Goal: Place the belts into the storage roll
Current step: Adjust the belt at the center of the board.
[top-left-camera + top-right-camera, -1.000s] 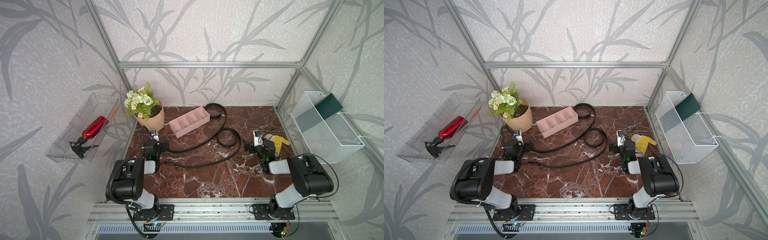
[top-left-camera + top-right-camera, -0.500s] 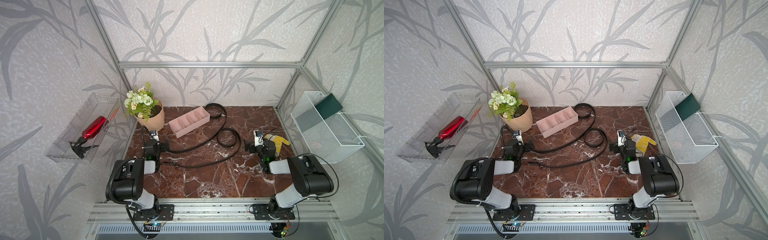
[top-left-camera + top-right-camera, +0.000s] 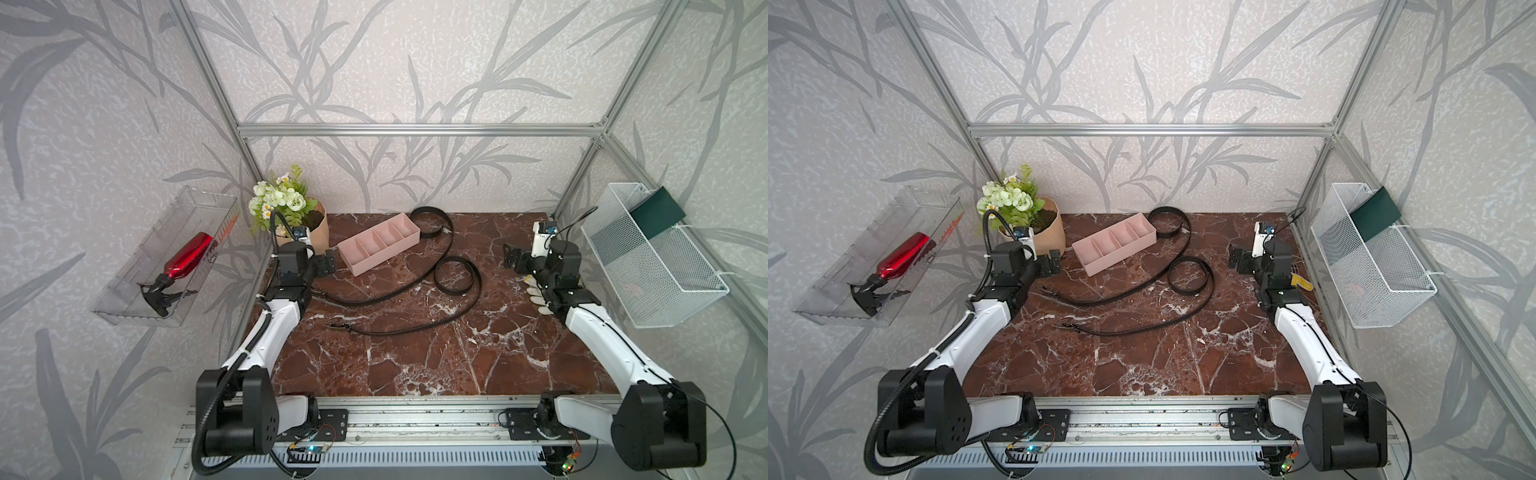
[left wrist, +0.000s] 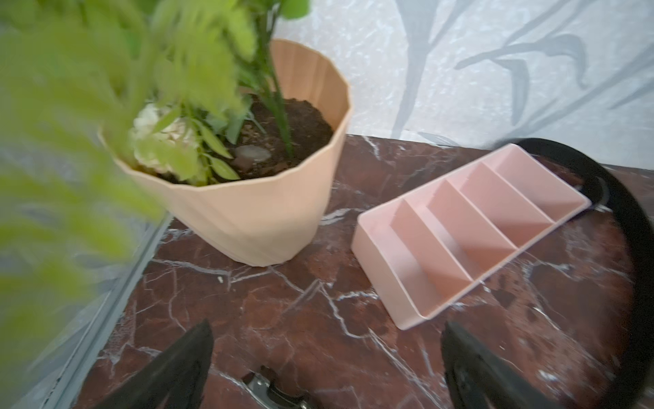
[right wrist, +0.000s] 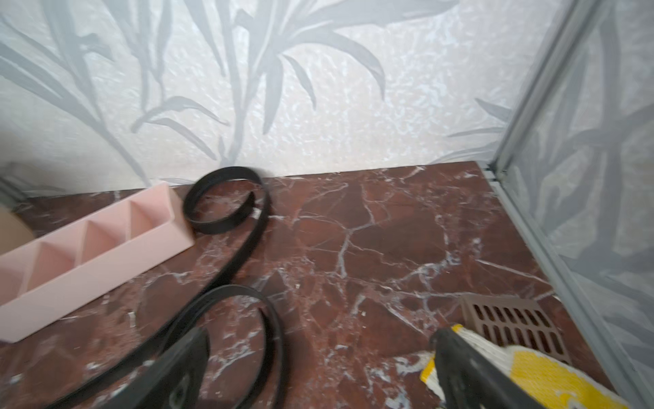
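Nothing stowed yet as I read it: all four compartments of the storage roll point(image 3: 379, 243) look empty in the left wrist view and in both top views.

Left to right in a top view:
- Left gripper point(image 3: 329, 263), left of centre, hangs just short of the roll's near end, beside the flowerpot point(image 3: 316, 235). Jaws spread wide, nothing between them. The wrist view shows a buckle point(image 4: 263, 387) at the bottom edge, between the fingers point(image 4: 184, 357) but not gripped.
- Storage roll sits upper centre, running diagonally, its far end touching or just beside a belt loop.
- Belts point(image 3: 415, 286): both loose on the marble point(image 3: 415, 365). One curls behind the roll's far end and runs down-left toward the left arm; the other makes a ring at centre and trails down-left to a buckle at lower centre. Neither coiled up.
- Right gripper point(image 3: 510, 259), right of centre, jaws fully apart and empty, well clear of the belts. A yellow-and-white glove point(image 5: 538, 371) lies under that arm.

Versus the earlier frames: both arms have lifted and reached further toward the back of the table. Belts and roll haven't shifted. Jaws unchanged, wide.

Left to do, by my judgement: everything. Pick, coil and drop in each belt.
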`<state>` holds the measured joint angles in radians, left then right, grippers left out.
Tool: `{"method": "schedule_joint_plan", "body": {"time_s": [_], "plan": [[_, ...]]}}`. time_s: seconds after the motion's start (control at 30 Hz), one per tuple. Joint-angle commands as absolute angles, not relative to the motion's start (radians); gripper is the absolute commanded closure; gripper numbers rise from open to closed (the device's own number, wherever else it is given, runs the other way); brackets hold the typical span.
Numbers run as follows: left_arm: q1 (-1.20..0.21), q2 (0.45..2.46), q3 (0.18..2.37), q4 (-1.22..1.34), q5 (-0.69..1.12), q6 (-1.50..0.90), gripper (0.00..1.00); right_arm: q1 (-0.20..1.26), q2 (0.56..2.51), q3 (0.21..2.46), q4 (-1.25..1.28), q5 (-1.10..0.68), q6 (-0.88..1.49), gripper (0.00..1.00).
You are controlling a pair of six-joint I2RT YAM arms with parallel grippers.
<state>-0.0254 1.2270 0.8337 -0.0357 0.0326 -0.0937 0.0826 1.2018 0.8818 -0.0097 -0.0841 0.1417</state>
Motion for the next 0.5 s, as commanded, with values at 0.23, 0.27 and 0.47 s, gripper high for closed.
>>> {"method": "schedule_joint_plan", "body": {"time_s": [0.23, 0.27, 0.47], "plan": [[-0.532, 1.181, 0.868, -0.477, 0.045, 0.024, 0.05, 0.290, 1.364, 1.099, -0.692, -0.140, 0.155, 0.01], [-0.574, 1.194, 0.873, -0.484, 0.052, 0.040, 0.06, 0.290, 1.357, 1.092, -0.682, -0.144, 0.167, 0.01], [-0.768, 1.355, 0.913, -0.497, 0.038, 0.159, 0.07, 0.289, 1.299, 1.027, -0.619, -0.169, 0.227, 0.01]]}}
